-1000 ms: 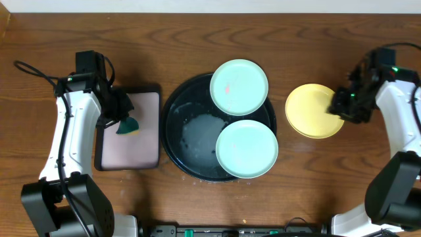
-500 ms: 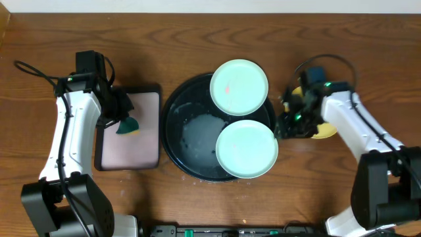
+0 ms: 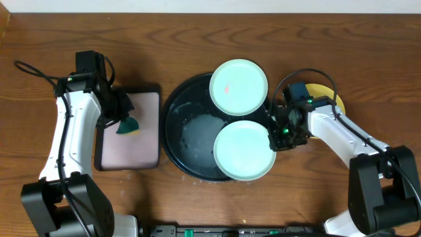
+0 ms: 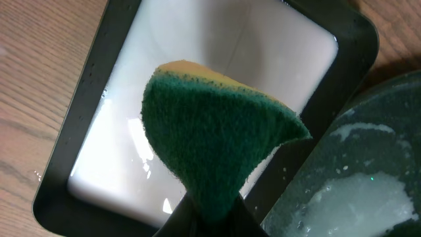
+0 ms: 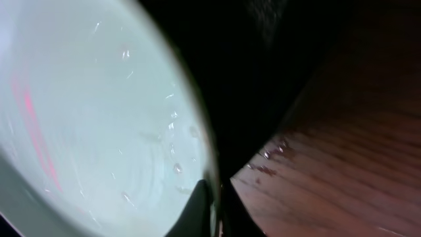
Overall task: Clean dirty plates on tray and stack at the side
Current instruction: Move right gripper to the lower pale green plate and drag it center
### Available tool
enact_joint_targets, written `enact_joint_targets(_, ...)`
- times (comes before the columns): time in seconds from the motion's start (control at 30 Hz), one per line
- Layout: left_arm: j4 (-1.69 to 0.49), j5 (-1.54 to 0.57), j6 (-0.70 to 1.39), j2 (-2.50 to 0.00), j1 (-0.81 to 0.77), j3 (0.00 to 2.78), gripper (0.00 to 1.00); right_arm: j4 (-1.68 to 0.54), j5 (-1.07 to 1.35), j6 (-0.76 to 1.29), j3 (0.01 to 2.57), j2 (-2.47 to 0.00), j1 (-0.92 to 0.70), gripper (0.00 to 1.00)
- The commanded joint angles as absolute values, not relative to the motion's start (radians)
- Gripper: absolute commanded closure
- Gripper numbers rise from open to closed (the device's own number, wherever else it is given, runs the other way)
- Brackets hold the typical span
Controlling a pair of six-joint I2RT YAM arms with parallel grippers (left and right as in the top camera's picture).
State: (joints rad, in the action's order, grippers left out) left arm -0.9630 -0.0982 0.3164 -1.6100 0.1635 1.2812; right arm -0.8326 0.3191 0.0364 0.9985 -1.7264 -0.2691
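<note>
Overhead: tray [image 3: 187, 108] sits mid-table. The upper mint plate [image 3: 239, 87], pink-smeared, overhangs its rim at 1 o'clock and the lower mint plate [image 3: 244, 149] lies at 5 o'clock; the yellow plate [image 3: 327, 92] rests on the wood at the tray's 3 o'clock, partly hidden by the right arm [image 3: 342, 131]. Left wrist: left gripper [image 4: 210, 218] pinches a green-and-yellow sponge [image 4: 217, 138] above the pink-mat tray [image 4: 80, 131]. Right wrist: right gripper [image 5: 210, 209] is closed on the droplet-beaded rim of the lower mint plate [image 5: 99, 131].

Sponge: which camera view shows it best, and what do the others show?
Left wrist view: the green-and-yellow sponge fills the frame, scouring face and yellow backing clear, pinched by the left gripper. Overhead shows it only as a small speck over the pink-matted tray. Right wrist shows none of it.
</note>
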Motion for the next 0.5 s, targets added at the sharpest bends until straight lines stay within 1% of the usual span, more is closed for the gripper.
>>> enact_joint_targets(0.0,-0.964,-0.092,0.307,-1.608,0.167,1.268,0.92,-0.834,0.315,0.044,0.988,-1.739,-0.283,0.99)
enact_joint_targets(0.2,-0.964,-0.092,0.307,-1.608,0.167,1.268,0.93,-0.9,0.378,0.048,1.06,-1.735,-0.313,0.99)
enact_joint_targets(0.27,-0.963,-0.092,0.307,-1.608,0.167,1.268,0.93,-0.9,0.407,0.081,1.106,-1.728,-0.34,0.99)
enact_joint_targets(0.37,-0.963,-0.092,0.307,-1.608,0.167,1.268,0.93,-0.863,0.408,0.186,1.171,-1.728,-0.392,0.99)
enact_joint_targets(0.47,-0.963,-0.092,0.308,-1.608,0.167,1.268,0.92,-0.761,0.356,0.442,1.185,-1.728,-0.458,0.99)
